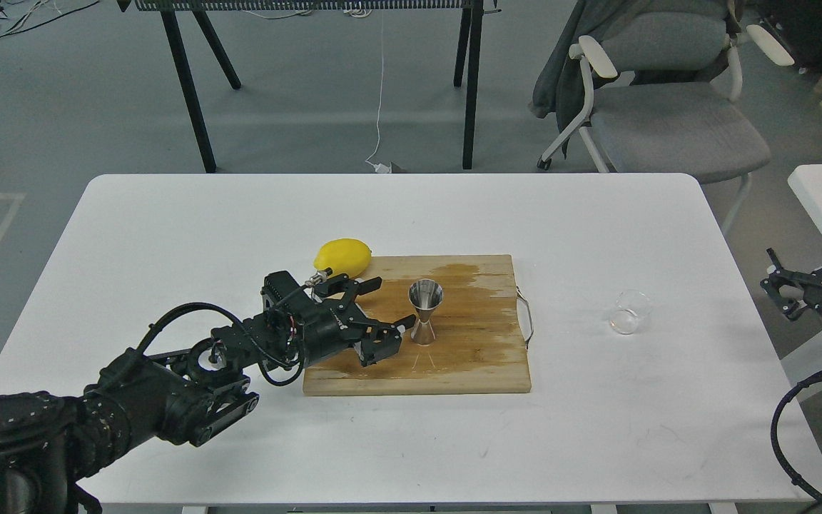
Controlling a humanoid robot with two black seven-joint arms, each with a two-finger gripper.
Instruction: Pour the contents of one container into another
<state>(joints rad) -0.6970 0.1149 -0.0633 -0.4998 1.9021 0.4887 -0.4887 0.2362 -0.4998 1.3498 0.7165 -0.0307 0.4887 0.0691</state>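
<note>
Evidently set up to steady the receiver: left gripper (382,305) spread wide, holding nothing, fingers to either side just left of the upright steel jigger (426,311) on the wooden cutting board (468,357), apart from it. Lying well off to the right on the white table (596,428), clear of the board, the empty-looking glass cup (629,312). Parked off the table's right edge, right gripper (789,285), opening not discernible. Behind the left gripper, a lemon (343,257).

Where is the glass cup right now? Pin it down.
In the head view, the glass cup stands on the bare white table, right of the wooden cutting board and its metal handle.
</note>
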